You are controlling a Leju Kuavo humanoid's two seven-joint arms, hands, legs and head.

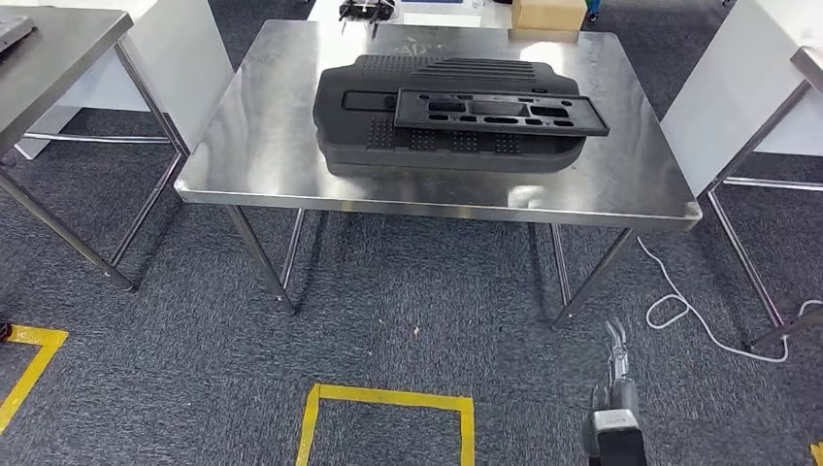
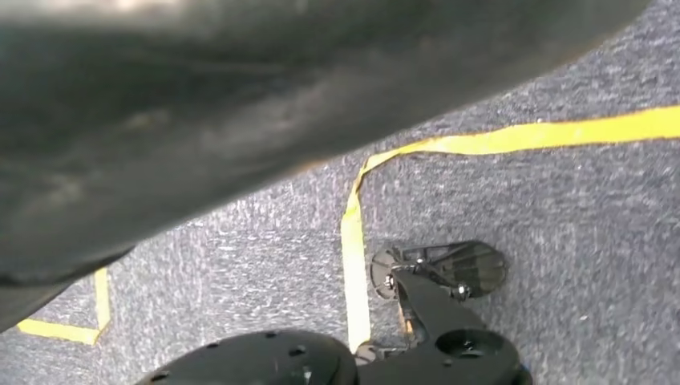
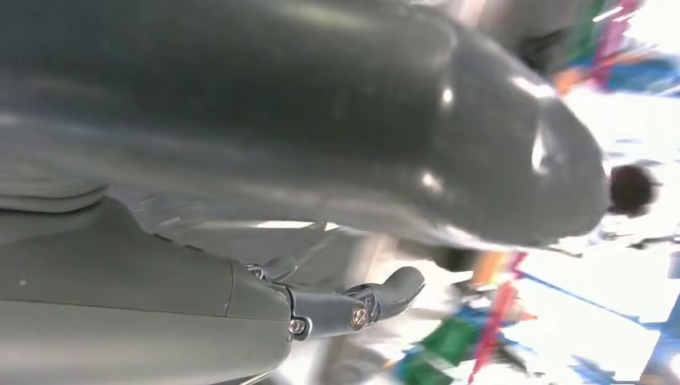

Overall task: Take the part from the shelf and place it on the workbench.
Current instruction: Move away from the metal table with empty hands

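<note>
Steel table (image 1: 262, 146) carries 2 black plastic parts (image 1: 451, 126), stacked flat so they sit stable; right robot hand (image 1: 614, 361) hangs low, grip unclear.

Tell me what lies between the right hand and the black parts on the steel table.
In the head view: bare grey carpet, then the steel table's front edge. The right hand hangs low; the black parts lie mid-table.

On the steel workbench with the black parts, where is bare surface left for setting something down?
Bare steel runs left of the large black part to the workbench edge, along the front edge, and at the right end. The middle is crowded: a flat black panel lies across the large part.
</note>
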